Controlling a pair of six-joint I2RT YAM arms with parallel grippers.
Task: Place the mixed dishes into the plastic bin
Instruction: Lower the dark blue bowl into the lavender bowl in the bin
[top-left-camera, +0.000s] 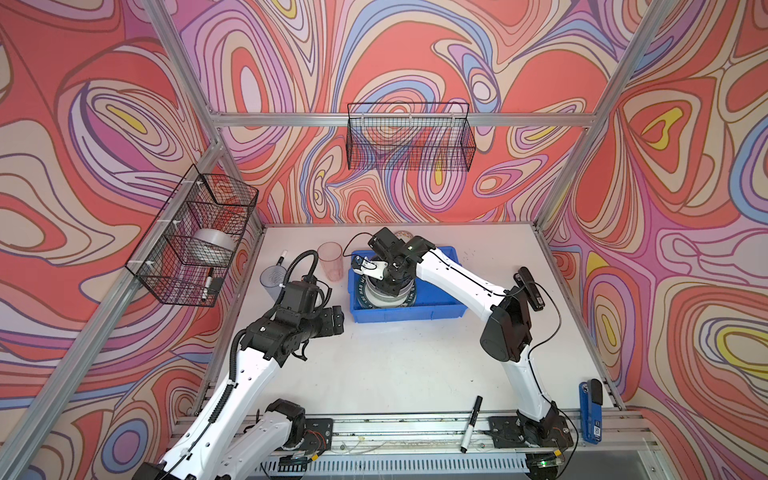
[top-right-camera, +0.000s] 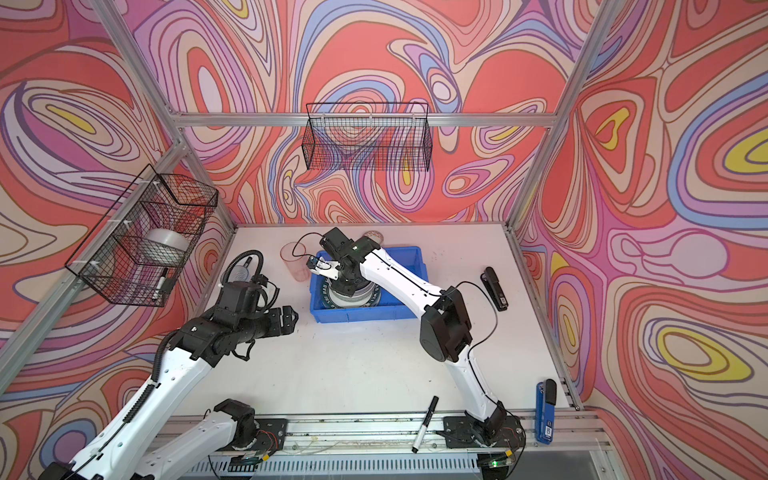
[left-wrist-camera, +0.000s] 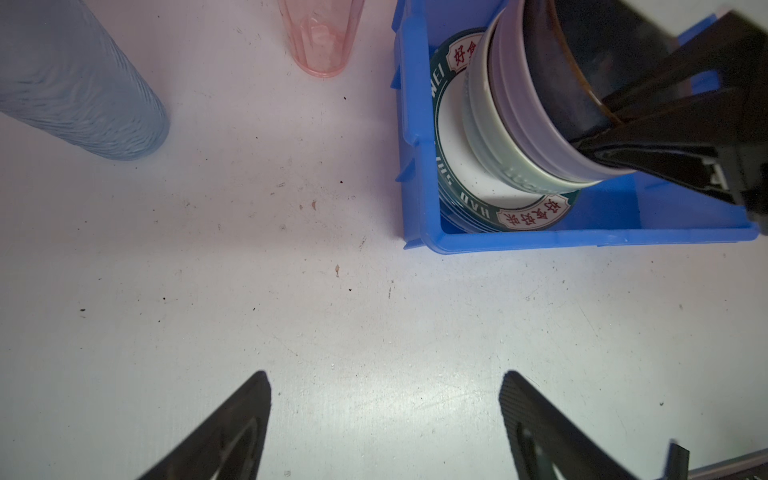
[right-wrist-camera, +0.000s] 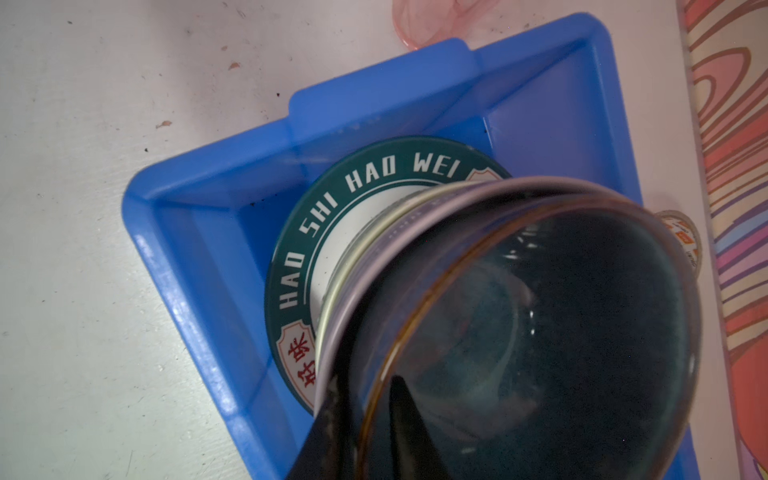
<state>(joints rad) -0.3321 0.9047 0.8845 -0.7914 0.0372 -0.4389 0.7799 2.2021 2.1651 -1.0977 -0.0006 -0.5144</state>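
The blue plastic bin (top-left-camera: 415, 313) (top-right-camera: 357, 316) (left-wrist-camera: 540, 241) (right-wrist-camera: 199, 232) holds a white plate with a dark lettered rim (right-wrist-camera: 332, 199) (left-wrist-camera: 457, 166). Stacked on that plate are a pale green bowl (left-wrist-camera: 494, 141), a lavender bowl (left-wrist-camera: 536, 124) and, on top, a dark blue bowl (right-wrist-camera: 561, 332) (left-wrist-camera: 557, 62). My right gripper (right-wrist-camera: 365, 386) (top-left-camera: 392, 276) (top-right-camera: 347, 282) straddles the dark bowl's rim, slightly open, with a gap at the inner finger. A pink tumbler (top-left-camera: 330, 262) (left-wrist-camera: 320, 37) and a bluish tumbler (top-left-camera: 272, 280) (left-wrist-camera: 79, 87) stand left of the bin. My left gripper (left-wrist-camera: 385, 376) (top-left-camera: 336, 320) hovers open and empty.
A tape roll (top-left-camera: 401, 235) lies behind the bin. A black stapler (top-left-camera: 530, 286) sits at the right, a marker (top-left-camera: 471, 424) and a blue tool (top-left-camera: 590, 409) near the front rail. Wire baskets hang on the back wall (top-left-camera: 409, 139) and the left wall (top-left-camera: 195, 237).
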